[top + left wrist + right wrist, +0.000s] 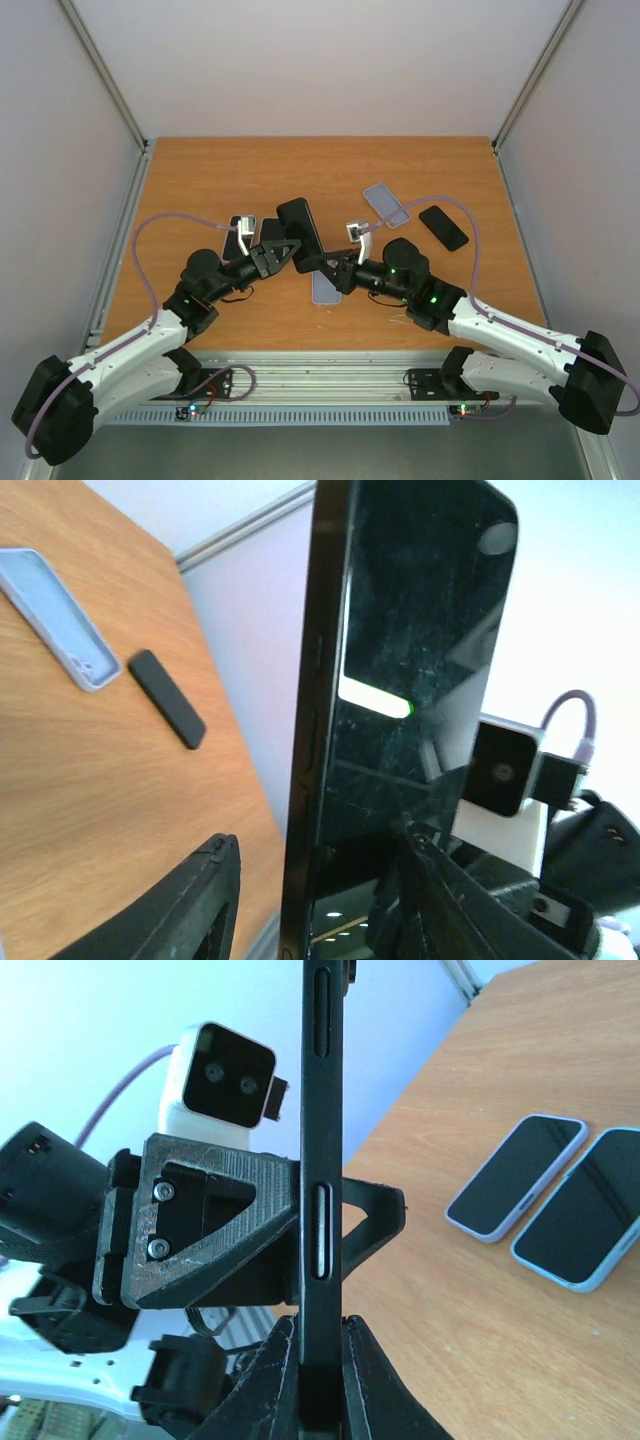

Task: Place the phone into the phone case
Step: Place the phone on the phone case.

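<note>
Mid-frame, your right gripper (320,1340) pinches the stiff, likely slippery phone (300,232) across its faces; the left gripper (315,845) straddles it, half-open.

From above, the light is bright, even and diffuse. It leaves only soft, short shadows on the table (300,170) under the arms (150,340), the pale walls (300,60) carry a faint lilac cast, and everything is sharp. In the left wrist view the glossy face of the phone (420,680) shows a hard greenish-white glare bar and small mirrored light spots, while the background to its right is blown out to white and the nearest parts are soft. The right wrist view has a washed, bluish-white backdrop, a crisp phone edge and slight softness on the far table.
</note>
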You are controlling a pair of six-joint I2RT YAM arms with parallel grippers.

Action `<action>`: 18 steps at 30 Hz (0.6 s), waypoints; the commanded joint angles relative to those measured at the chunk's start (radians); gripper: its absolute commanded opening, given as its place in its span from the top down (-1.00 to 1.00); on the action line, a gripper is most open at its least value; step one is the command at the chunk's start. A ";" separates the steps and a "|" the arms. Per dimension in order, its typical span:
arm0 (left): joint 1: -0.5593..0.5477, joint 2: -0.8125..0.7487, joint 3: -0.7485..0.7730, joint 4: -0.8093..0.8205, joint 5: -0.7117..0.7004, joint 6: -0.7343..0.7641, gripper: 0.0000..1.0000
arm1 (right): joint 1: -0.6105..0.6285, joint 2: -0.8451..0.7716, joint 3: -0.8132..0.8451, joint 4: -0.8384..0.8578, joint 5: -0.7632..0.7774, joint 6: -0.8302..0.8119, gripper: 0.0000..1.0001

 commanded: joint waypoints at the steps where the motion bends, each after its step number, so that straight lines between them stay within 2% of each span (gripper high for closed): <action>1: 0.009 0.027 -0.024 0.255 0.071 -0.037 0.15 | -0.040 -0.023 -0.018 0.177 -0.110 0.086 0.98; 6: 0.011 0.038 -0.036 0.352 0.096 -0.056 0.34 | -0.092 -0.001 -0.037 0.266 -0.204 0.144 0.98; 13: 0.014 0.030 -0.033 0.408 0.134 -0.066 0.55 | -0.157 0.054 -0.053 0.378 -0.341 0.207 0.98; 18: 0.015 0.034 -0.028 0.443 0.156 -0.070 0.89 | -0.179 0.095 -0.059 0.445 -0.393 0.251 0.98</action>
